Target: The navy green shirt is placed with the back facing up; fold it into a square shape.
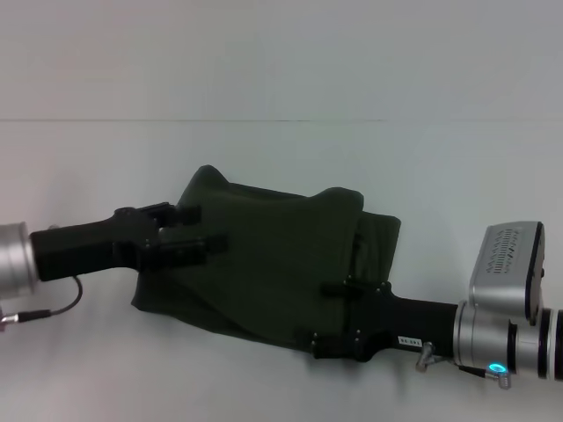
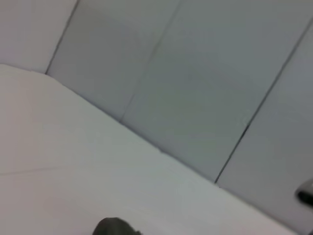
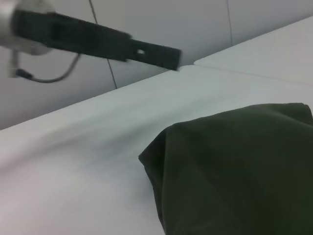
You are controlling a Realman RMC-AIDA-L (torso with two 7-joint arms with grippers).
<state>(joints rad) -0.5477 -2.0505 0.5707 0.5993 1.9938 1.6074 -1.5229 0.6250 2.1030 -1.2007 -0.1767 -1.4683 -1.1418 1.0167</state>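
you see the navy green shirt (image 1: pixel 264 259) bunched on the white table (image 1: pixel 281 369), no lettering showing, with the left gripper (image 1: pixel 198 230) and right gripper (image 1: pixel 339 309) over it, jaws open.

Your head view looks down on the shirt (image 1: pixel 264 264); the right wrist sits close beside it, the left wrist perhaps past it.

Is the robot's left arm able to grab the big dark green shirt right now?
Probably yes. The left gripper hangs well above the edge of the dark olive-green cotton shirt on the white table, nothing between them.
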